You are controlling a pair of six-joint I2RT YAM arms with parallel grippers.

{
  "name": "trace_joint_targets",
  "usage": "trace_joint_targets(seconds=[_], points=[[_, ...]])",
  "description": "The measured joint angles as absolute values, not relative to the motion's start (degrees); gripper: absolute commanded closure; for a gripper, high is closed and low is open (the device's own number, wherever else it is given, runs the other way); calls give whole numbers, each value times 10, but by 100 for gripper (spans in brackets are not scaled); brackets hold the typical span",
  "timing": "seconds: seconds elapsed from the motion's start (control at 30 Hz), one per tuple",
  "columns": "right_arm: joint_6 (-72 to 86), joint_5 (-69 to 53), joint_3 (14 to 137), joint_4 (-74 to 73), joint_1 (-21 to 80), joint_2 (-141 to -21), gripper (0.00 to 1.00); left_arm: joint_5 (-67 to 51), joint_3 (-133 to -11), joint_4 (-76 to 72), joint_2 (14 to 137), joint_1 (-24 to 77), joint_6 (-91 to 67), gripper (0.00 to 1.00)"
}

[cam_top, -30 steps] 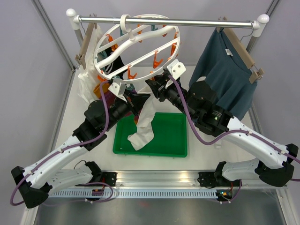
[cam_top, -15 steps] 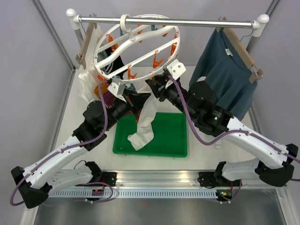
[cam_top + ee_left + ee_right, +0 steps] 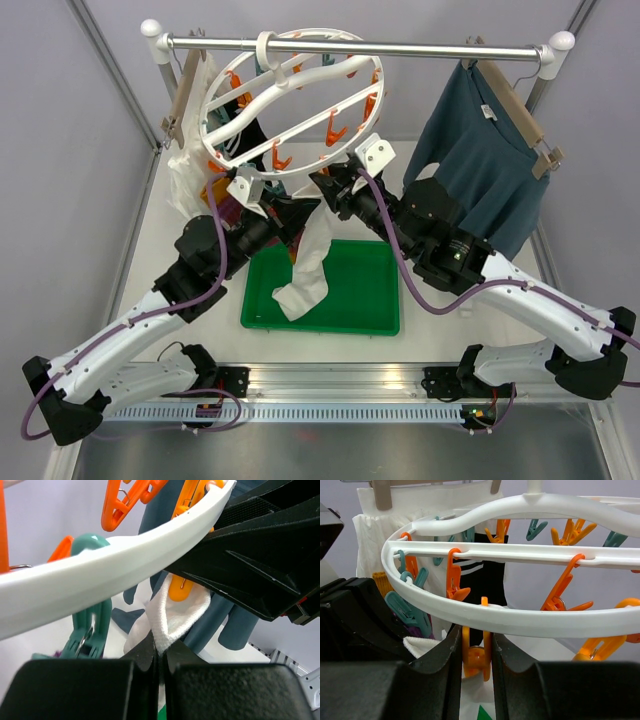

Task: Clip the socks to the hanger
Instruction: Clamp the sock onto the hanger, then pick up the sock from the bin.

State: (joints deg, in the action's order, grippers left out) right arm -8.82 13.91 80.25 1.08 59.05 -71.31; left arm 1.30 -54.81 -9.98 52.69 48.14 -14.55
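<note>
Found a white sock (image 3: 308,255) raised by its ribbed cuff just beneath the near rim of the hanger (image 3: 206,112), hanging straight down with its lower end above a green tray (image 3: 365,295). Confirmed from the left wrist view: cuff pinched between the pressed-together fingers of the left gripper (image 3: 159,662), directly under the hanger's white ring. Noted an orange clip (image 3: 179,587) dangling from that ring, lower tip touching the open cuff. Traced the same clip in the right wrist view, squeezed from both sides by the right gripper (image 3: 476,650), fingers flat against its handles. Unable to tell from any view the clip's hold on the fabric.

Recorded both grippers meeting beneath the ring's near edge in the top view, left gripper on the left, right gripper just beside it on the right. Noted a teal clip (image 3: 92,625) next along the rim to the left, hanging free. Logged a black sock with white stripes (image 3: 481,577) already clipped at the far side of the ring.

Found the hanger hooked on a metal rail (image 3: 420,47), between a white sheer garment (image 3: 185,170) on the left and a teal-blue shirt (image 3: 480,150) on the right, both on wooden hangers.
</note>
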Motion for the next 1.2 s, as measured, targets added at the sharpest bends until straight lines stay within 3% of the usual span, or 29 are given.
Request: trace_joint_targets(seconds=[0.2,0.33,0.77,1.2], points=[[-83,136,801,12,591,-709,51,24,-548,-96,526,481,-146,98],[-66,132,801,-1,591,-700,40,65,-554,-75,529,481,-156,98],[-11,139,798,-77,592,-614,30,252,-625,72,533,481,-173,98],[27,140,688,-120,592,-595,31,348,-682,218,490,481,-170,98]])
